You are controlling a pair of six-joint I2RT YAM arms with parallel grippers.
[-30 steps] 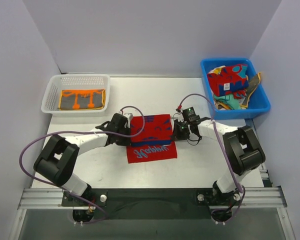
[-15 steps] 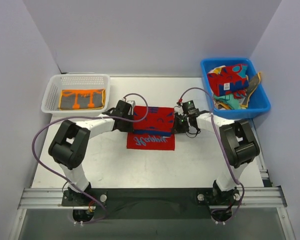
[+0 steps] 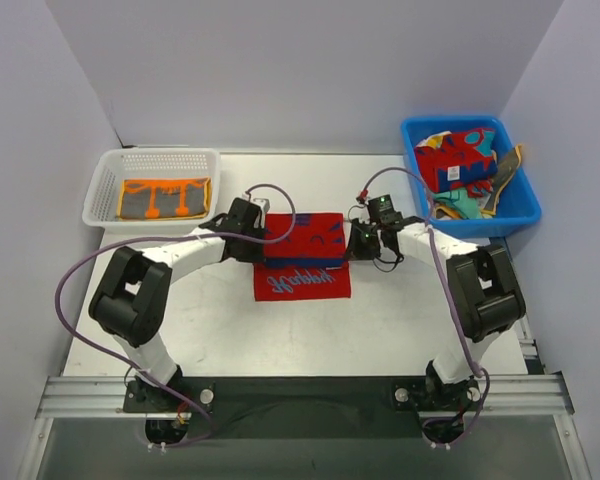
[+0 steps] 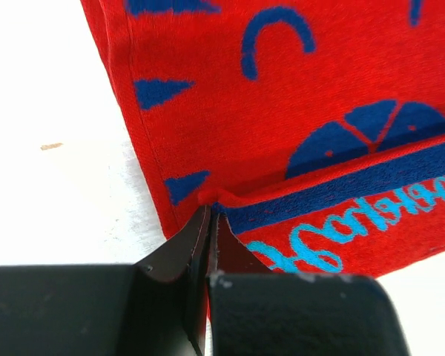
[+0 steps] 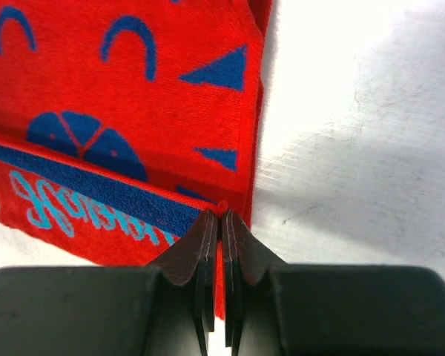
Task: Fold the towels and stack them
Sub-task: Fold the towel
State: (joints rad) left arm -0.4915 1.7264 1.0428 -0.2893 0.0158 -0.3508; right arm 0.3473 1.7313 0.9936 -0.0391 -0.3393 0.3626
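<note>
You are looking down on a white table (image 3: 400, 320) with both arms reaching in toward the middle of the frame. A red towel (image 3: 302, 255) with blue shapes is lying there, its upper part doubled over so that a strip with pale lettering is showing along the lower edge.

Your left gripper (image 3: 261, 242) is sitting at the towel's left edge. In the left wrist view its fingers (image 4: 200, 237) are pressing together, pinching the towel's corner where the dark blue band begins. Your right gripper (image 3: 353, 243) is sitting at the towel's right edge. In the right wrist view its fingers (image 5: 208, 237) are likewise closing tight on the folded edge of the cloth.

At the upper left of the frame, a white mesh basket (image 3: 105, 180) is holding a flat orange and grey towel (image 3: 165, 197). At the upper right, a blue bin (image 3: 520, 212) is holding a loose heap of towels (image 3: 460, 160), red and teal on top.
</note>
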